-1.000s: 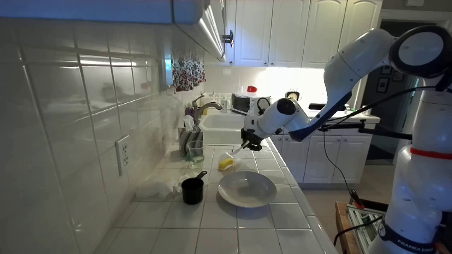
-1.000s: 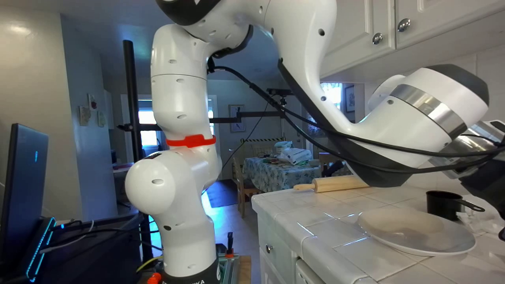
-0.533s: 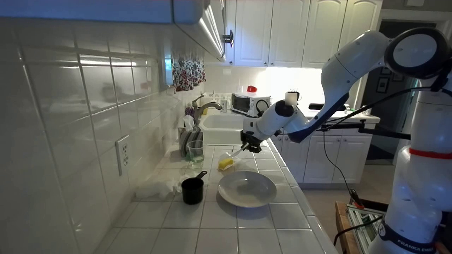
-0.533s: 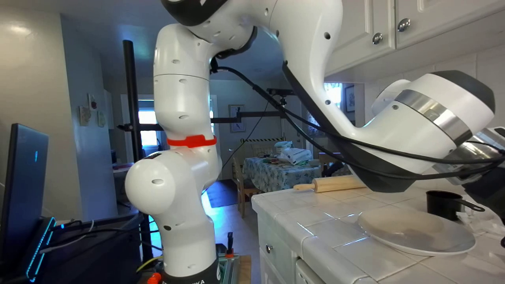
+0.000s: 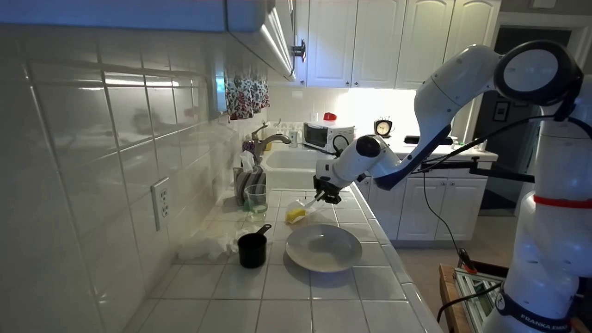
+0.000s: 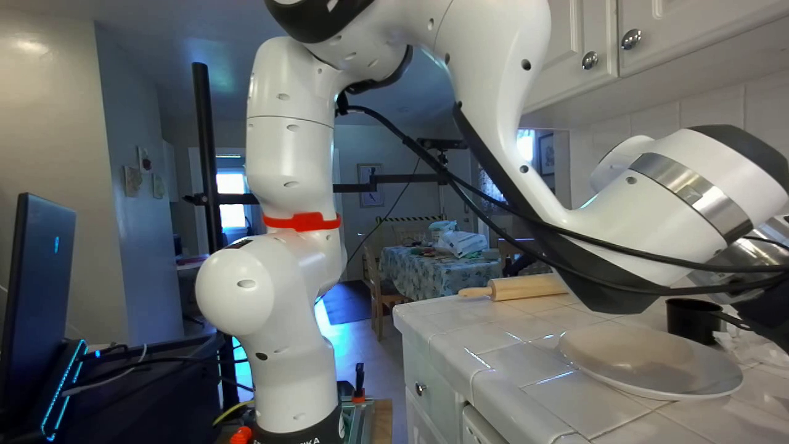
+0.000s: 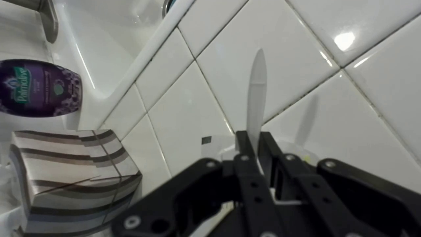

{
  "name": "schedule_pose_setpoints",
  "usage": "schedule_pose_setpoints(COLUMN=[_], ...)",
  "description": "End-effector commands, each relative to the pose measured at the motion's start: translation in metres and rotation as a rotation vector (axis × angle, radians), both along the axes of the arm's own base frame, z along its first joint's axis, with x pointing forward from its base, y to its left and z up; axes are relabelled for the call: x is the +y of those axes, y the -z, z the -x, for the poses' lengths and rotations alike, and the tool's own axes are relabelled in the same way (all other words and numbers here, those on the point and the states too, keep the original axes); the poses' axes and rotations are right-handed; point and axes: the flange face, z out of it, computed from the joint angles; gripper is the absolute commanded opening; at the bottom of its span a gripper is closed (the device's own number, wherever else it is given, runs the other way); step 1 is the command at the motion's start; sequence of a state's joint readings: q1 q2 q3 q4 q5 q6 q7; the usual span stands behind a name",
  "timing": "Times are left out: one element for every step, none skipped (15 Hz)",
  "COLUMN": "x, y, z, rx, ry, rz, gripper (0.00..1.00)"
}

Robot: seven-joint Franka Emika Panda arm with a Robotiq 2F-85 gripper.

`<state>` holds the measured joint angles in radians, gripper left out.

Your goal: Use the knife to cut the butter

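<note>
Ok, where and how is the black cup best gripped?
Probably by the handle, coming from the side nearest the sink: the black cup stands upright, its slim handle jutting from the rim that way. The gripper would first have to release the knife.

on the white-tiled counter (image 5: 284, 319), a round black handled cup (image 5: 252, 252) stands near a round white plate (image 5: 323, 249). over by the white sink (image 5: 289, 180), a purple palmolive bottle (image 7: 39, 88) and a brown-striped tissue box (image 7: 72, 184)! and there lies a pale wooden rolling pin (image 6: 527, 288), same counter.
</note>
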<state>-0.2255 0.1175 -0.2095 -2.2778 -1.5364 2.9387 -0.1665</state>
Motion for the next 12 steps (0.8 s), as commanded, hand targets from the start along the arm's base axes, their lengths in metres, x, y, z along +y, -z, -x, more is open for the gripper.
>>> schedule_pose_setpoints(x=[-0.0029,-0.0029,-0.0031,-0.0032,-0.0034,-0.0036,-0.0034,-0.0030,-0.0027,-0.0023,-0.0021,-0.0017], y=[-0.0004,-0.0010,-0.0014,-0.0018,-0.0020,-0.0019,-0.0019,-0.0020,-0.0019,-0.0018,-0.0010,0.0006], z=[-0.0068,-0.0070,-0.0071,-0.0075,-0.0079,-0.0088,-0.0097,-0.0107,-0.0115,-0.0124,-0.0134,-0.0143], rx=[0.011,0.011,0.010,0.010,0.010,0.011,0.014,0.016,0.020,0.024,0.030,0.038], ry=[-0.024,-0.023,-0.025,-0.025,-0.025,-0.027,-0.030,-0.035,-0.039,-0.043,-0.049,-0.053], rz=[0.010,0.012,0.012,0.013,0.016,0.022,0.029,0.038,0.045,0.055,0.066,0.075], gripper=[0.03,0.03,0.03,0.03,0.03,0.03,0.03,0.03,0.03,0.03,0.03,0.03])
